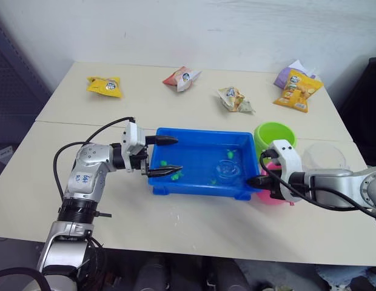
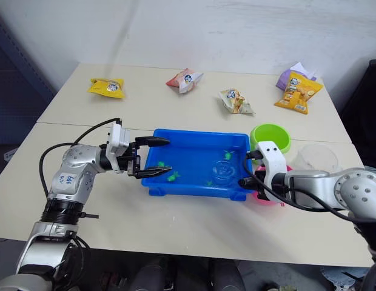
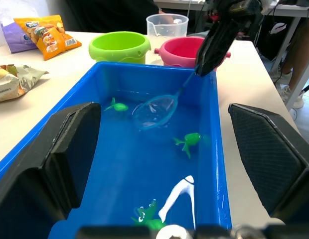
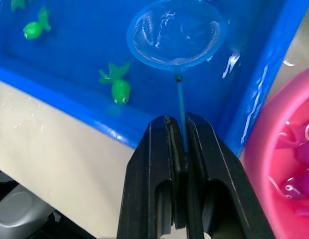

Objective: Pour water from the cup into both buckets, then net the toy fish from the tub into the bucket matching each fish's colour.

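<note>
In the tub (image 1: 176, 187), the net (image 4: 175, 34) lies hoop-down in the water near the right end, its thin handle clamped between the shut fingers of the right gripper (image 4: 180, 149), with green fish (image 4: 118, 85) scattered around it. The left gripper (image 1: 165, 156) hangs with its fingers spread wide over the tub's left end, holding nothing. Pink fish (image 4: 296, 149) sit in the pink bucket (image 3: 180, 52) just beside the tub's right end, next to the green bucket (image 3: 119, 46) and the cup (image 3: 166, 25).
</note>
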You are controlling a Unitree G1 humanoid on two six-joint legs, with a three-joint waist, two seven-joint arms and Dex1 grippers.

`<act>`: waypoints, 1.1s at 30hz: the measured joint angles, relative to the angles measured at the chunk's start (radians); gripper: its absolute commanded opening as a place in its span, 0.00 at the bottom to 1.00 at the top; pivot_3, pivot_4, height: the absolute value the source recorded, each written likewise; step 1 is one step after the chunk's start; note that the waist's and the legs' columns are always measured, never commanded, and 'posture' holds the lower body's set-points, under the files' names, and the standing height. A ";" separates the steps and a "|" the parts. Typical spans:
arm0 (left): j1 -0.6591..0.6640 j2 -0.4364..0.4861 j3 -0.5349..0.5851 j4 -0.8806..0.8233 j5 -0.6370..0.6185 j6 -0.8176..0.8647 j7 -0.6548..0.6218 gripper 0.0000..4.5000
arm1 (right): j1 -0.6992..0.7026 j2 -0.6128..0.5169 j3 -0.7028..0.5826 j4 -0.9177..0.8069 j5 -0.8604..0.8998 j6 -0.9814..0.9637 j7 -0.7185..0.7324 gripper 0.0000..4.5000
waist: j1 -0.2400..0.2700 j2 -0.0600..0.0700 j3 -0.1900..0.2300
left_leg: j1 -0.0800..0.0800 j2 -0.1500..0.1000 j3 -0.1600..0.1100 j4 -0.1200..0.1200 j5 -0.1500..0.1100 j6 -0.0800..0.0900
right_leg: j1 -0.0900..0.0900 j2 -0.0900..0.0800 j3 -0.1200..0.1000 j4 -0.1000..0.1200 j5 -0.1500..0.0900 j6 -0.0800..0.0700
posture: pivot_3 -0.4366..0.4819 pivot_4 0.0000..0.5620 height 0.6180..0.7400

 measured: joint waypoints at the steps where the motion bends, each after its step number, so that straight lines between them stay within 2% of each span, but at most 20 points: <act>1: 0.002 0.000 0.000 0.000 0.000 0.001 0.002 0.98 | -0.006 0.001 0.002 0.007 0.000 0.003 -0.002 0.00 | 0.000 0.000 0.000 | 0.000 0.000 0.000 0.000 0.000 0.000 | 0.000 0.000 0.000 0.000 0.000 0.000 | 0.48 0.27 0.98; 9: 0.006 0.001 0.000 0.000 0.000 0.004 0.014 0.98 | -0.084 0.134 0.030 0.121 -0.087 0.051 -0.042 0.00 | -0.001 0.000 0.000 | -0.001 0.000 0.000 0.000 0.000 0.001 | -0.001 0.000 0.000 -0.001 0.000 0.000 | 0.48 0.27 0.98; 14: 0.006 0.002 0.004 0.000 0.000 0.002 0.016 0.98 | -0.087 0.197 0.023 0.120 -0.182 0.058 -0.065 0.00 | -0.001 0.000 0.000 | -0.002 0.000 0.000 -0.001 0.000 0.001 | -0.001 0.000 -0.001 -0.001 0.000 0.000 | 0.48 0.27 0.98; 22: 0.007 -0.001 0.004 0.004 -0.003 0.006 0.014 0.98 | -0.031 0.256 -0.031 -0.015 -0.454 0.020 0.005 0.00 | -0.001 0.000 0.000 | -0.002 0.000 0.000 -0.002 -0.001 0.001 | -0.001 0.000 -0.001 -0.002 0.000 0.000 | 0.48 0.27 0.98; 33: -0.003 -0.008 0.006 0.006 -0.004 -0.019 0.013 0.98 | 0.143 0.272 -0.159 -0.223 -0.581 -0.006 0.171 0.00 | 0.000 0.000 0.000 | -0.002 0.000 0.000 -0.002 -0.001 0.002 | -0.001 0.000 -0.001 -0.002 0.000 0.000 | 0.48 0.27 0.98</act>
